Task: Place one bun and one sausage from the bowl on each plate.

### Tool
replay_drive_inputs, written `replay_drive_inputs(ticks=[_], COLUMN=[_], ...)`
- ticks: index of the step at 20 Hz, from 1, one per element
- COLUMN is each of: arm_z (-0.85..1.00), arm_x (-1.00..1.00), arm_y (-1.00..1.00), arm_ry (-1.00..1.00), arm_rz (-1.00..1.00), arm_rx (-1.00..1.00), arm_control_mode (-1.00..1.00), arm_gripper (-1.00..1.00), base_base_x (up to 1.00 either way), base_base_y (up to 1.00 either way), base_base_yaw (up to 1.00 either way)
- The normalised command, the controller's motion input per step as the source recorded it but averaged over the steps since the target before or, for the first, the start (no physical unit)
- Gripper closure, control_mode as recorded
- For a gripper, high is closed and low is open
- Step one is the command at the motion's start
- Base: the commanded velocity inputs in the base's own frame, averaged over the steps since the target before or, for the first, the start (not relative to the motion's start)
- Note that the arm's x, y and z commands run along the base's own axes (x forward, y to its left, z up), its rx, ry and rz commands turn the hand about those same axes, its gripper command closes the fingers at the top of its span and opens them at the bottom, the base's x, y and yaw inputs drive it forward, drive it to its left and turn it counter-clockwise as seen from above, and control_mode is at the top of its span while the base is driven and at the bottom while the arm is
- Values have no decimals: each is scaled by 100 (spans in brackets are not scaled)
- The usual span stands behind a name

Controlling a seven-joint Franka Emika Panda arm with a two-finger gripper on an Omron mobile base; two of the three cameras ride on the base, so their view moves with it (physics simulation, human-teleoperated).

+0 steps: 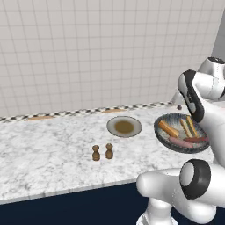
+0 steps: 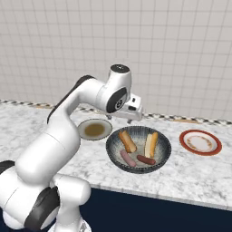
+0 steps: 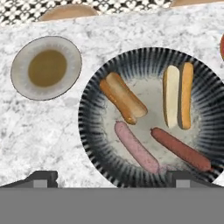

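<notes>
Now | gripper [image 3: 109,178] spread, above bowl [image 3: 94,94] | 2 buns, 2 sausages inside | plates bare

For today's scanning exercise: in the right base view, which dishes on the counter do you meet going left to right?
Greyish round plate with brown centre → dark grey bowl holding buns and sausages → pale round plate with red rim.

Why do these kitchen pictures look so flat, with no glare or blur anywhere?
Hand view: the dark grey ribbed bowl and its buns are sharp, glare-free. Right base view: even light, faint shadow under the red-rimmed plate. Left base view: two small brown shakers slightly coarse.
</notes>
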Motion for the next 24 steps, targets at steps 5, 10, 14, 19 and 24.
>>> replay_drive_inputs(ticks=[5, 10, 14, 19, 24], arm_z=[-92, -85, -69, -35, -31], arm_x=[43, 68, 44, 10, 3], arm_y=[-56, 1, 8, 0, 2], arm_ry=[16, 23, 5, 6, 6], arm_rz=[20, 23, 23, 1, 0], arm_rx=[-4, 8, 3, 1, -1], arm_control_mode=[-100, -100, -100, -100, -100], arm_gripper=[-100, -100, -100, -100, -100], base_base_x=[0, 0, 0, 0, 0], base_base_y=[0, 0, 0, 0, 0], base_base_yaw=[0, 0, 0, 0, 0])
